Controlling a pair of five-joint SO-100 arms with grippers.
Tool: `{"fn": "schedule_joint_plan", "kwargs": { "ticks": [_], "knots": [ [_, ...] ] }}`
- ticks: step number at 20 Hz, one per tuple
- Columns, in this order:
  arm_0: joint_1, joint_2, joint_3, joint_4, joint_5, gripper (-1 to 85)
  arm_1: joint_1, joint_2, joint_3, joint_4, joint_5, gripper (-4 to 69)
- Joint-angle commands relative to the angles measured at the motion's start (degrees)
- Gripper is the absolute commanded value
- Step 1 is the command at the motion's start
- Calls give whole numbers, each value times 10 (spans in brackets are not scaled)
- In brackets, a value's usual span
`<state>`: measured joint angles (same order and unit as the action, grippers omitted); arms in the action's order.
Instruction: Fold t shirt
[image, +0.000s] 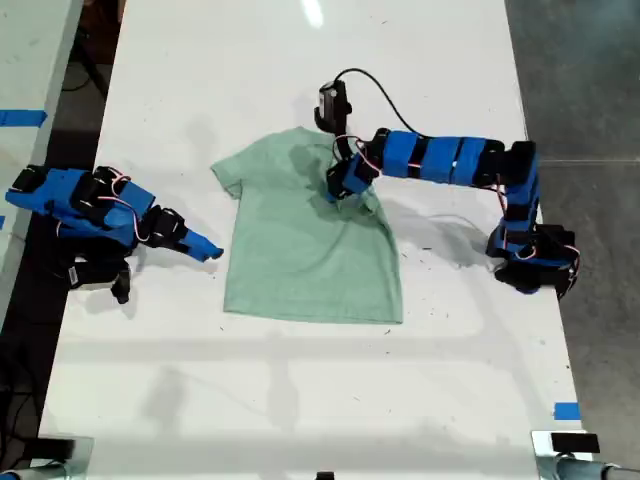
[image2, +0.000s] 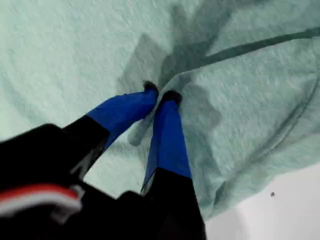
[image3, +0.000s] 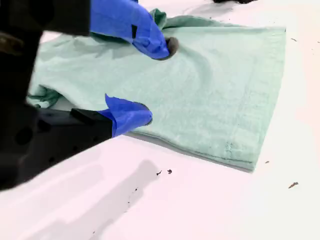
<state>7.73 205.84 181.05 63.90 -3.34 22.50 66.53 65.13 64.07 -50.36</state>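
- Exterior view: the shirt lies mid-frame on the table; its right side already looks folded inward, the left sleeve is still spread, so you're partway.
- First wrist view: my first gripper pinches a cloth ridge.
- Second wrist view: my second gripper gapes wide, empty, beside the shirt's edge.

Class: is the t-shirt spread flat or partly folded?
Partly folded: the t shirt has one side turned inward, pinched by my first gripper.

A white table carries the pale mint-green t shirt lying near its middle.
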Motion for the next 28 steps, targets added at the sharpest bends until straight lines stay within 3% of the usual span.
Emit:
{"fn": "schedule_joint_plan", "kwargs": {
  "ticks": [1,7,10,12,13,17,22,25,28],
  "knots": [
    [4,5,1,1,-9,174,-22,-22,-77,-1,4,150],
    [4,5,1,1,-9,174,22,132,-101,127,2,128],
    [4,5,1,1,-9,174,60,300,-36,201,23,14],
    [4,5,1,1,-9,174,64,421,34,236,43,13],
    [4,5,1,1,-9,174,66,492,107,238,54,13],
    [4,5,1,1,-9,174,56,863,527,150,122,13],
    [4,5,1,1,-9,174,-35,1303,868,163,193,13],
    [4,5,1,1,-9,174,-72,1342,958,159,198,13],
    [4,5,1,1,-9,174,-42,1343,1022,148,146,13]
  ]
}}
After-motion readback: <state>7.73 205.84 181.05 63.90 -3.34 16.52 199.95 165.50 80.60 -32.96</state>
